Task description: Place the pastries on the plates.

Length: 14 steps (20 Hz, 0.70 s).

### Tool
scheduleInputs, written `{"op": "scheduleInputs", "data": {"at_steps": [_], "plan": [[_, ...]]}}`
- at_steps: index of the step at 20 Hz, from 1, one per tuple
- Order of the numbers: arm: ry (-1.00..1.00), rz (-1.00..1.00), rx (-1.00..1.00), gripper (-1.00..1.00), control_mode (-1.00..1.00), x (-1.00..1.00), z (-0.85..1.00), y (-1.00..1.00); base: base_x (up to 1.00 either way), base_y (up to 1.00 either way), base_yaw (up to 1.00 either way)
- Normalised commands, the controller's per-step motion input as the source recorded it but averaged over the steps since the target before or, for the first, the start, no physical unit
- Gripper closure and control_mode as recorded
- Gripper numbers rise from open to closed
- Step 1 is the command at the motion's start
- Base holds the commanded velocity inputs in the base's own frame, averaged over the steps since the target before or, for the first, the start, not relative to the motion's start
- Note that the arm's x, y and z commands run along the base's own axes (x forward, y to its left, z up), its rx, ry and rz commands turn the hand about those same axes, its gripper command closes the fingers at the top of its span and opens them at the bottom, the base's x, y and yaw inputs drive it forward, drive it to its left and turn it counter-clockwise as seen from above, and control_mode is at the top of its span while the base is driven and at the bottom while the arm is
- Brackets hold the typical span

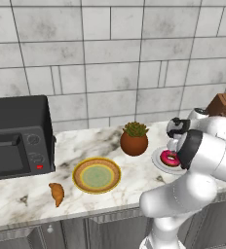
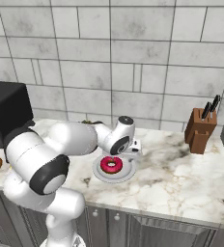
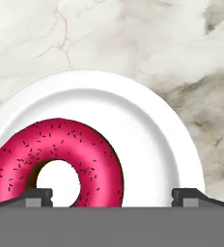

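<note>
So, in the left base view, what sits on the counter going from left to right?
Black microwave → croissant → yellow-rimmed green plate → potted plant → pink donut on the white plate → knife block.

Lighting: even, bright, rendered; soft shadow beside round brown plant pot (image 1: 134,143); coarse resolution, edges perhaps slightly blurred.

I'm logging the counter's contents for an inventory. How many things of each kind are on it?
Pastries: 2, donut, croissant
Plates: 2, white plate, yellow-rimmed plate
Potted plants: 1
Knife blocks: 1
Microwaves: 1
Total: 7
</note>
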Motion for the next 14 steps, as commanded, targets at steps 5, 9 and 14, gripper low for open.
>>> {"op": "scheduleInputs", "data": {"at_steps": [5,9,14], "plan": [[-0.06,0.0,-0.01,-1.0,-1.0,-0.31,0.49,0.09,0.0,0.0,0.0],[-0.06,0.0,-0.02,-1.0,-1.0,-0.44,0.41,0.28,0.0,0.0,0.0],[-0.04,0.0,0.0,-1.0,-1.0,-0.41,0.43,0.43,0.0,0.0,0.0]]}}
